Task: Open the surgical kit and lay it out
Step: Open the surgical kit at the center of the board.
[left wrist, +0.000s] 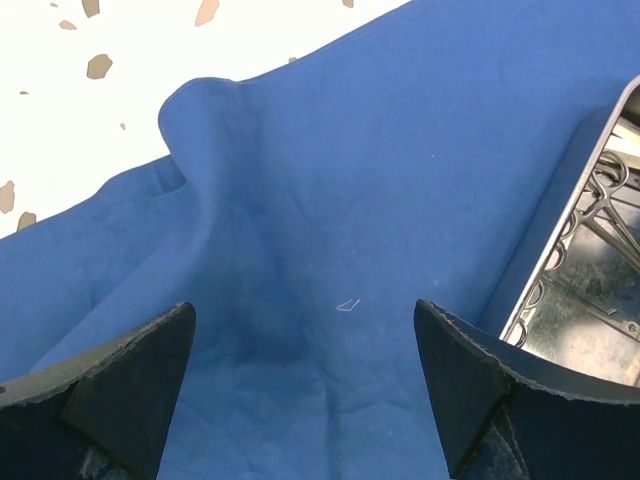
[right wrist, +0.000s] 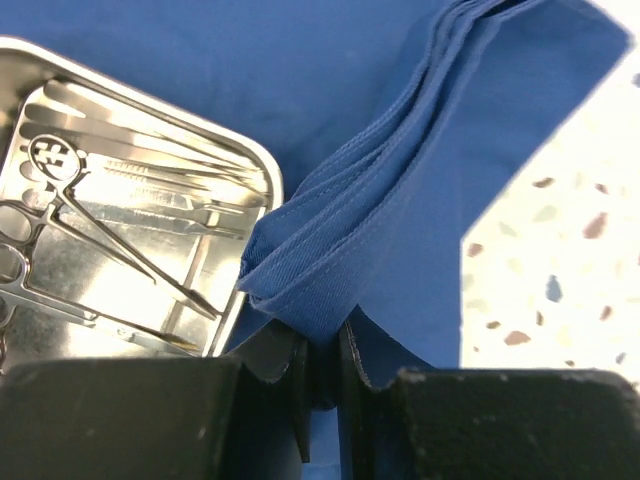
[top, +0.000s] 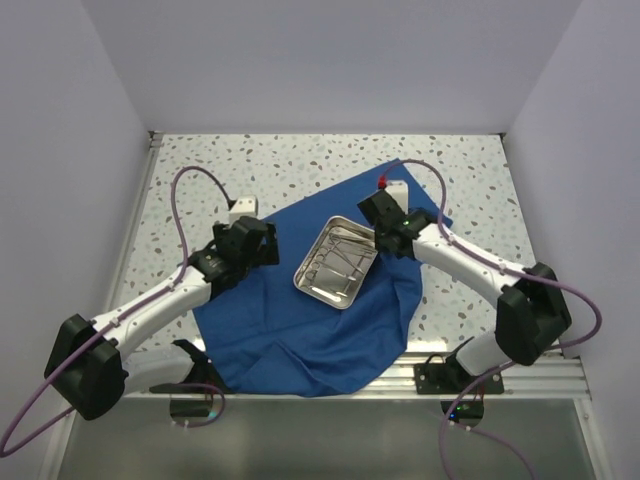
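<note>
Cloth status: blue cloth (top: 300, 340) is spread across the speckled worktop (top: 300, 165), mostly flat, with its near edge lapping onto the metal rail (top: 520, 375) at the front. Steel tray (top: 335, 262) sits on the cloth around mid-worktop, turned diagonal, between the two arms. Instruments (right wrist: 110, 240) are all inside the tray, lying flat: ring-handled pieces at one end, slim tweezers-type pieces alongside. Exact count not readable.

Right gripper (right wrist: 322, 362): jaws almost together, clamped on a folded edge of the cloth. The fold is several layers thick, with stitched hems visible in the stack, and it runs up and away from the jaws. The grip point is just beside the tray's rounded corner, on its far-right side in the top view. Bare worktop shows just past the fold.

Left gripper (left wrist: 300, 340): jaws wide apart, nothing between them. It is above the cloth left of the tray, over a raised wrinkle. The tray wall shows at the right edge of its wrist view. The fingertips don't touch the cloth.
</note>
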You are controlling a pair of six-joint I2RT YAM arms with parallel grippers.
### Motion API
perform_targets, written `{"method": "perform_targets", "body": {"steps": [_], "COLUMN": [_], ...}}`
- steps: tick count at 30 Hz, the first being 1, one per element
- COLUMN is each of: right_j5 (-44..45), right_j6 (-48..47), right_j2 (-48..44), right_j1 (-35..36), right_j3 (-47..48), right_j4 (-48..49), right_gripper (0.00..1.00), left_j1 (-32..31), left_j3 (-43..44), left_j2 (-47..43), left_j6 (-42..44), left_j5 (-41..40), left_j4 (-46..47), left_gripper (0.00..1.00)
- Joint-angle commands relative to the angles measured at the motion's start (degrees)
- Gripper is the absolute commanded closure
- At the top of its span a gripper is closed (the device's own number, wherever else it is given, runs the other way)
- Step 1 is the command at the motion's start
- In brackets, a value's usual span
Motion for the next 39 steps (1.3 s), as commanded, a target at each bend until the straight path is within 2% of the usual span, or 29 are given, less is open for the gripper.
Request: {"method": "perform_targets", "body": {"steps": [1, 4, 7, 8, 11, 12, 13, 14, 15, 16, 21, 22, 23, 24, 25, 27, 28, 29, 30, 31, 32, 33, 34, 36, 39], "right_j5": [8.6, 12.7, 17.2, 18.5, 20.0, 21.2, 21.2, 20.1, 19.9, 19.1, 14.6, 12.7, 10.1, 7.0, 5.6, 1.3, 1.3, 0.2, -0.2, -1.9, -1.8, -2.1, -2.6, -3.8, -8.3], "right_j6": [2.9, 5.5, 9.5, 11.0, 17.7, 25.7, 26.3, 25.8, 24.7, 24.3, 23.4, 20.6, 16.5, 12.5, 11.2, 6.9, 6.2, 5.5, 4.0, 2.6, 1.3, 0.9, 0.4, -0.5, -0.9], "right_j2": [-7.8, -16.3, -23.6, -28.7, -38.7, -41.6, -44.2, -49.2, -51.2, -53.1, -59.9, -60.2, -59.7, -58.0, -52.0, -41.9, -31.3, -26.5, -22.5, -14.5, -11.2, -7.3, -1.4, 4.9, 14.7], "right_j1": [0.3, 0.3, 0.2, 0.3, 0.3, 0.3, 0.3, 0.3, 0.2, 0.2, 0.3, 0.3, 0.3, 0.3, 0.2, 0.3, 0.3, 0.2, 0.2, 0.2, -0.3, -0.7, -2.1, -4.0, -8.1], "right_j3": [-0.7, -4.4, -7.7, -8.5, -9.2, -9.1, -9.3, -10.6, -11.4, -12.1, -14.4, -14.9, -16.0, -15.7, -14.0, -10.0, -7.7, -2.9, -0.7, 2.9, 5.2, 7.5, 12.4, 17.2, 25.5], "right_j4": [-4.7, -8.6, -15.6, -20.0, -27.4, -30.1, -30.6, -28.4, -27.1, -26.2, -21.2, -17.6, -8.6, -5.9, -2.1, -1.0, -0.5, -0.9, 0.2, 3.2, 3.7, 4.1, 4.4, 4.4, 3.1], "right_gripper": [1.0, 1.0, 1.0, 1.0, 1.0, 1.0, 0.74, 0.29, 0.02, 0.01, 0.01, 0.01, 0.01, 0.01, 0.01, 0.01, 0.01, 0.01, 0.13, 0.32, 0.48, 0.56, 0.7, 0.9, 1.0], "left_j1": [-0.6, -0.8, -1.3, -1.4, -1.5, -1.5, -1.5, -1.5, -1.6, -1.7, -2.0, -2.0, -2.0, -2.0, -2.0, -1.9, -1.7, -1.4, 0.0, 0.8, 1.7, 1.8, 1.7, 2.0, 2.9], "left_j3": [-0.6, -0.4, -0.4, -0.4, -0.3, -0.3, -0.4, -0.3, -0.2, -0.3, -0.5, -0.5, -0.5, -0.5, -0.4, 0.7, 1.1, 1.8, 4.3, 5.6, 6.9, 9.5, 10.7, 14.6, 20.3], "left_j2": [0.3, 0.4, 0.3, 0.3, 0.1, 0.0, 0.2, 0.2, 0.2, 0.0, -2.1, -3.2, -3.7, -4.1, -4.4, -2.6, -1.4, 0.3, 4.2, 6.3, 8.2, 11.3, 12.8, 17.2, 23.7], "left_j6": [0.0, 0.0, 0.0, -0.1, -1.0, -1.4, -1.5, -1.9, -2.1, -2.2, -5.1, -5.5, -6.5, -6.7, -6.7, -6.1, -5.6, -4.7, -4.6, -4.3, -4.2, -4.4, -4.4, -4.3, -4.1], "left_j5": [-0.7, -0.7, -0.7, -0.7, -1.2, -1.3, -1.3, -1.2, -1.0, -1.2, -4.9, -5.9, -6.3, -6.4, -5.8, -4.1, -0.9, 1.2, 3.6, 7.0, 7.9, 8.3, 8.7, 8.0, 8.0], "left_j4": [2.2, 2.2, 2.1, 2.2, 1.9, 1.9, 2.2, 2.3, 2.3, 2.2, -0.2, -0.4, -0.7, -0.7, -0.4, 1.6, 2.8, 3.7, 4.2, 4.2, 4.2, 4.3, 4.6, 4.5, 2.5], "left_gripper": [0.06, 0.07, 0.07, 0.07, 0.07, 0.07, 0.07, 0.07, 0.07, 0.07, 0.08, 0.08, 0.08, 0.07, 0.07, 0.06, 0.06, 0.06, 0.09, 0.12, 0.17, 0.19, 0.22, 0.3, 0.44]}}
